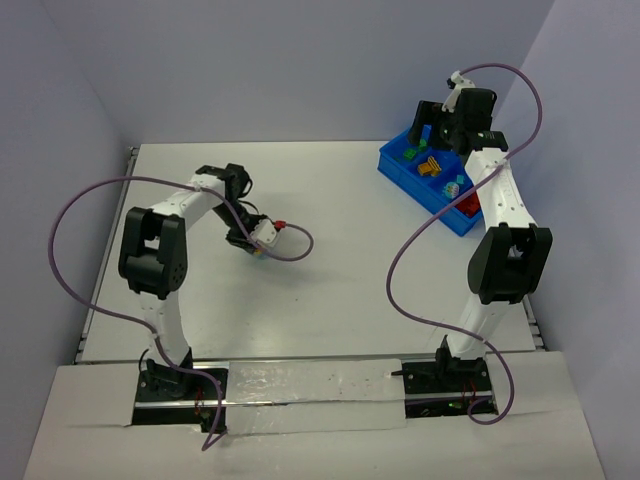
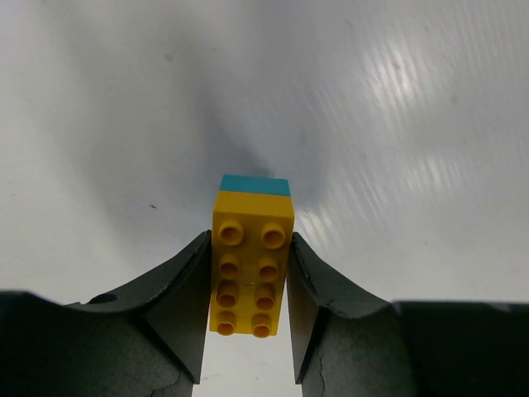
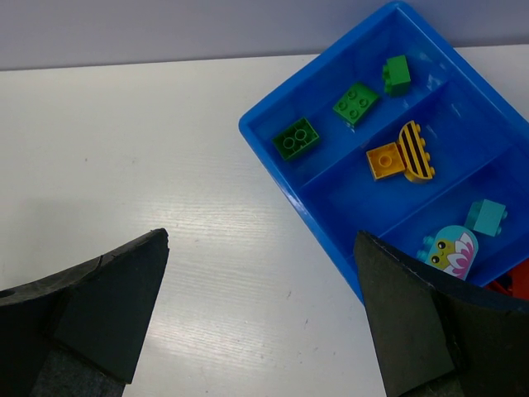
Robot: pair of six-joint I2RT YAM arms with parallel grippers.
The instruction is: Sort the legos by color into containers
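My left gripper (image 2: pixel 248 285) is shut on a yellow brick (image 2: pixel 252 265) stacked on a light blue brick (image 2: pixel 254 184), pinching its long sides close over the white table. In the top view this gripper (image 1: pixel 258 243) is at the table's left middle. The blue bin (image 3: pixel 264 141) stands at the far right (image 1: pixel 395 165). It holds green bricks (image 3: pixel 356 102) in one compartment, a yellow brick (image 3: pixel 386 160) with a yellow striped piece (image 3: pixel 416 151) in the middle one, and a light blue brick (image 3: pixel 486 217) in the third. My right gripper (image 3: pixel 260 248) is open and empty, above the bin's near-left edge (image 1: pixel 440 125).
A teal piece with a face (image 3: pixel 450 251) lies by the light blue brick, and a red piece (image 3: pixel 517 283) shows at the bin's corner. Purple cables loop over the table from both arms (image 1: pixel 300 245). Grey walls close in the back and sides.
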